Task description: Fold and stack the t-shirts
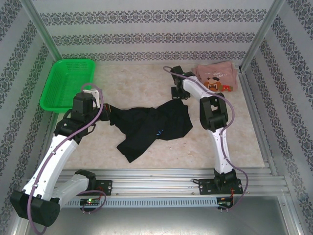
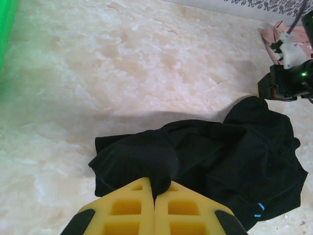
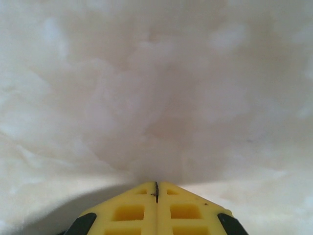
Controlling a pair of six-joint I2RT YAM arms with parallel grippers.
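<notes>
From above, the black tee [image 1: 151,127] lay crumpled on the table [image 1: 142,93], with the pink tee [image 1: 215,78] at the far right; the left wrist view showed the left gripper [image 2: 154,188] pinching the black tee's edge, best drawn outward low and slowly, and the right wrist view showed the right gripper [image 3: 156,185] clenched, seemingly empty.

The left arm [image 1: 55,155] leans forward, left gripper [image 2: 154,195] clamped on a fold of the black tee [image 2: 220,152], while the right arm [image 1: 221,147] reaches far ahead, elbow bent, right gripper [image 3: 156,190] closed on nothing
</notes>
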